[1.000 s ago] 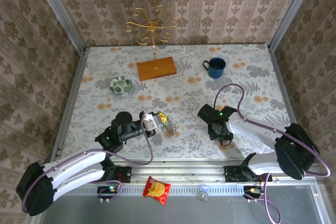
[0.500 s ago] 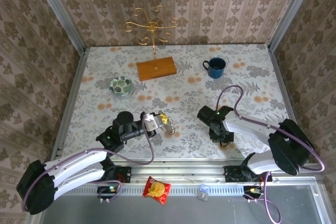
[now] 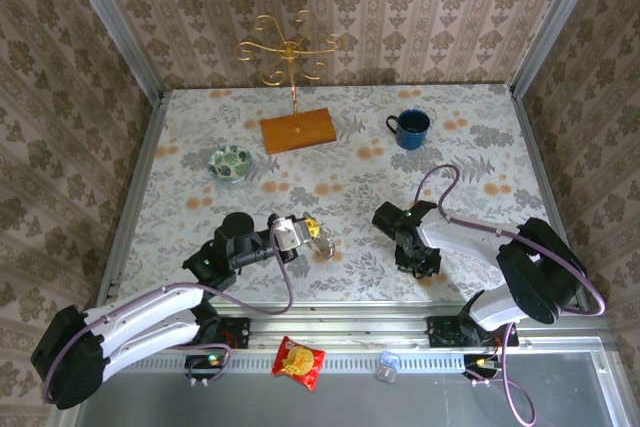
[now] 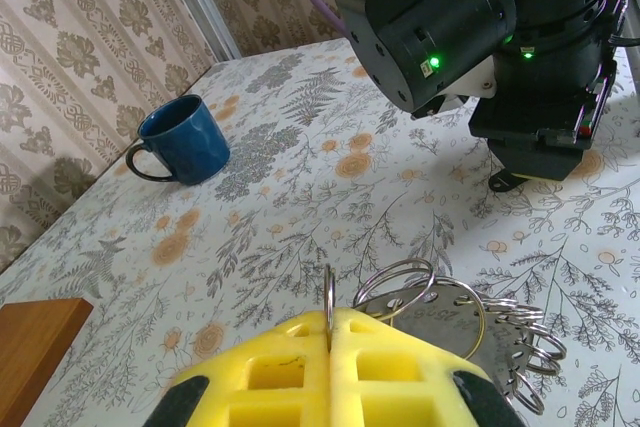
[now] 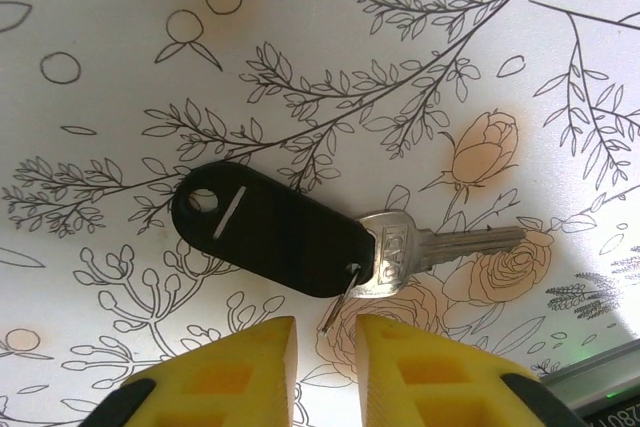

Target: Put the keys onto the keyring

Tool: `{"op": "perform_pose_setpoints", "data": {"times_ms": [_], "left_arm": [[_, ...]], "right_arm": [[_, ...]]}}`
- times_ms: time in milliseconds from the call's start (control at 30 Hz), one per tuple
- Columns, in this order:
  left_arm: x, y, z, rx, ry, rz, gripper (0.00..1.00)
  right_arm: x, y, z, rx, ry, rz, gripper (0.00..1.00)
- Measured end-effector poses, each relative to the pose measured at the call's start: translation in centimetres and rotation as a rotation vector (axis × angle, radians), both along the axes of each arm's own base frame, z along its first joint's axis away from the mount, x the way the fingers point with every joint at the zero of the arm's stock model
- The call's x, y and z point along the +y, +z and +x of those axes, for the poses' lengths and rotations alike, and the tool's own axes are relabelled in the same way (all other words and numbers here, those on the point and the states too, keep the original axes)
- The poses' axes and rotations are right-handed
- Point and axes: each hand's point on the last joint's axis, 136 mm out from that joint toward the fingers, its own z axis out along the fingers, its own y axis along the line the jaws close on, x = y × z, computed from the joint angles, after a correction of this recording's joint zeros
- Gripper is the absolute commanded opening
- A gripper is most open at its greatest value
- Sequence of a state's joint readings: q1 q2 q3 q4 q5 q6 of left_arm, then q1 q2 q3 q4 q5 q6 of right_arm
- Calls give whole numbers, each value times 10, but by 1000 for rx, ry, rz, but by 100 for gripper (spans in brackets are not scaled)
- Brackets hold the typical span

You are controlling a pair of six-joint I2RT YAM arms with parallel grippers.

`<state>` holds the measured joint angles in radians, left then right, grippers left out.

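Observation:
My left gripper [image 4: 330, 319] is shut on a thin metal keyring [image 4: 329, 292], which stands on edge between the yellow fingers. A bunch of further rings and a metal tag [image 4: 455, 319] hang from it on the right. From above, the left gripper [image 3: 298, 233] holds this bunch [image 3: 320, 239] well above the table's middle. A silver key [image 5: 440, 245] with a black tag [image 5: 265, 227] lies flat on the table. My right gripper [image 5: 325, 325] is just above it, jaws a narrow gap apart, with the key's small wire loop [image 5: 338, 309] poking between them. The right gripper [image 3: 420, 259] points down over the key.
A blue mug [image 3: 411, 128] stands at the back right, a small green bowl [image 3: 230, 163] at the left, and a gold hook stand on a wooden base [image 3: 297, 131] at the back. A snack packet [image 3: 298, 361] lies on the rail by the arm bases.
The right gripper's jaws have narrowed around the key's wire loop, and that arm has shifted slightly left. The left arm and its keyring have stayed put.

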<state>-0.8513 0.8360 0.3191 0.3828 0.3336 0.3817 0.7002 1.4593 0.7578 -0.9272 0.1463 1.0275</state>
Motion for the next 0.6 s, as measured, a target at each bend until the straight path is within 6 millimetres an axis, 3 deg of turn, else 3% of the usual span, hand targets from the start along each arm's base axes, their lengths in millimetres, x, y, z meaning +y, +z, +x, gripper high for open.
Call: {"op": "perform_pose_setpoints", "data": {"times_ms": [367, 600], "left_arm": [[0, 0, 0, 0, -3, 0, 0], [0, 0, -1, 0, -4, 0, 0]], "right_arm": [[-1, -2, 0, 5, -2, -11, 15], [-2, -2, 0, 6, -4, -16, 20]]}}
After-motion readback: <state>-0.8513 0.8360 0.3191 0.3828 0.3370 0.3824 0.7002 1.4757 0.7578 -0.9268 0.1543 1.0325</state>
